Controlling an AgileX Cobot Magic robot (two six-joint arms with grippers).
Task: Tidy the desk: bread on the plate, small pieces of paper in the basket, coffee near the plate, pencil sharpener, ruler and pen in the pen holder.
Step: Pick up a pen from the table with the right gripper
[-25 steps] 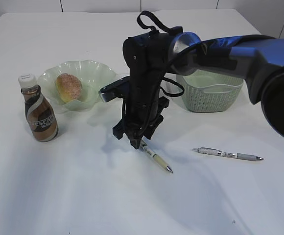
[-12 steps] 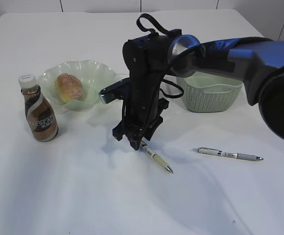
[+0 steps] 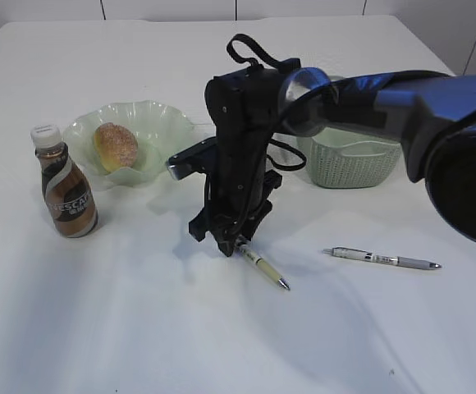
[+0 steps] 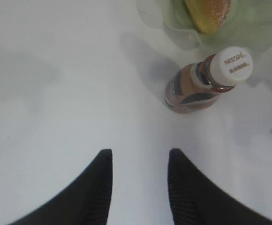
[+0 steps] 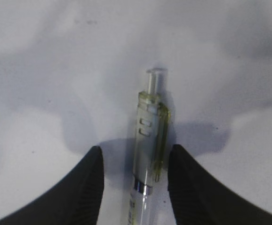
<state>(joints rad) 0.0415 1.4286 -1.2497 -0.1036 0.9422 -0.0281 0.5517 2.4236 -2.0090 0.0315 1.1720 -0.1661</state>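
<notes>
My right gripper (image 3: 226,244) points straight down at the middle of the desk (image 3: 139,328), open, with its jaws on either side of the clip end of a pen (image 3: 263,267) that lies flat. In the right wrist view the pen (image 5: 150,126) lies between the fingers with gaps on both sides of my right gripper (image 5: 135,154). A second pen (image 3: 382,259) lies to the right. The bread (image 3: 116,146) sits on the plate (image 3: 160,123), and the coffee (image 3: 67,193) stands beside it. My left gripper (image 4: 139,157) hangs open and holds nothing, a little short of the coffee (image 4: 206,84). Pen holder, ruler, pencil sharpener and small pieces of paper are out of view.
The basket (image 3: 353,160) stands at the back right, partly behind my right arm. In the left wrist view the plate (image 4: 173,23) with the bread (image 4: 208,14) lies just beyond the coffee bottle. Bare white tabletop stretches along the front.
My right arm has shifted very slightly over the pen, with the jaws at the same width. The pens, bottle and plate have not moved.
</notes>
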